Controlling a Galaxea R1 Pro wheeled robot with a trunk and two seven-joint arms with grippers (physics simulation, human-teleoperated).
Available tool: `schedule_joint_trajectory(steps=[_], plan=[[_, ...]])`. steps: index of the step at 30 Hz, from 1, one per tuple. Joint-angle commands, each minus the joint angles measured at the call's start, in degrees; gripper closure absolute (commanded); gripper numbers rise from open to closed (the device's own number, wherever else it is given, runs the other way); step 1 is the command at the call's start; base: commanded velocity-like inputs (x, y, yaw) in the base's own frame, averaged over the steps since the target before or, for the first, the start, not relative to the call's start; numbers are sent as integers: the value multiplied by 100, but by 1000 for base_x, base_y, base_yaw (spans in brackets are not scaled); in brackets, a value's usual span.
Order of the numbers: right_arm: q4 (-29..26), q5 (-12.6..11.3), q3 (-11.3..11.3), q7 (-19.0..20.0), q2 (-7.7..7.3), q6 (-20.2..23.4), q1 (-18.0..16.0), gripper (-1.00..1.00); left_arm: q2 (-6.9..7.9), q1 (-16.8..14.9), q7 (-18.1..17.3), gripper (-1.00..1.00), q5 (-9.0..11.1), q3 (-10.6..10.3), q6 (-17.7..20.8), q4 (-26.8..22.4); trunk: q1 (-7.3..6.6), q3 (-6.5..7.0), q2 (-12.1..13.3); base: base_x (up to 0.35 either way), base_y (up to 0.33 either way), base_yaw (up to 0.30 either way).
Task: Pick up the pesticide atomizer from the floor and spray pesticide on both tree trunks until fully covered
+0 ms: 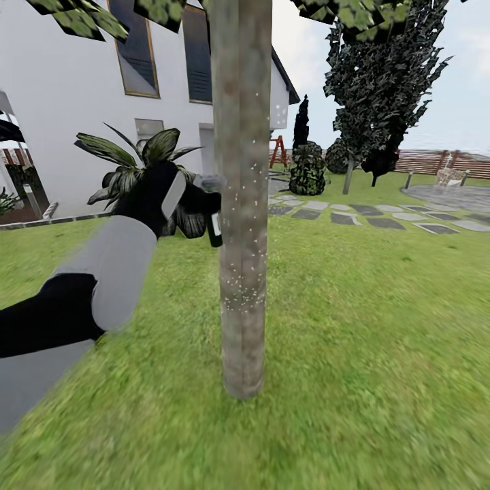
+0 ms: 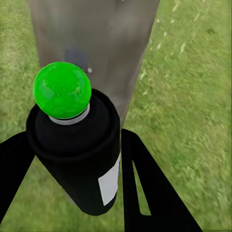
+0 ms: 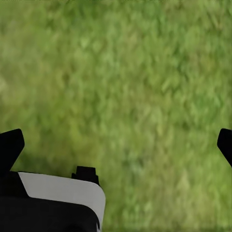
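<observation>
One black atomizer (image 1: 215, 230) is gripped between the closed fingers of the left hand (image 1: 199, 204) and is held just beside the left face of the tree trunk (image 1: 241, 204), on which fine white specks (image 1: 235, 282) are scattered. Wide-spread fingertips (image 3: 10, 146) of the empty right hand (image 3: 116, 145) are seen above blurred grass (image 3: 125, 82).

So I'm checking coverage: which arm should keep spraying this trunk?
Left. The left gripper holds the pesticide atomizer right beside the tree trunk; the right gripper hangs open over grass.
</observation>
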Motion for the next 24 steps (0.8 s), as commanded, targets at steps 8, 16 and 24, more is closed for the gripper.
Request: schedule_joint_trajectory(steps=[8, 16, 24], plan=[[0, 0, 2, 0, 1, 0, 0, -100, 0, -907, -4, 100, 1, 4, 9, 522, 0, 0, 1, 0, 0, 0], [8, 0, 2, 0, 6, 0, 0, -100, 0, -1757, 2, 100, 2, 4, 10, 957, 0, 0, 1, 0, 0, 0], [16, 0, 0, 0, 4, 0, 0, -100, 0, -2283, 2, 100, 2, 12, 17, 972, 0, 0, 1, 0, 0, 0]])
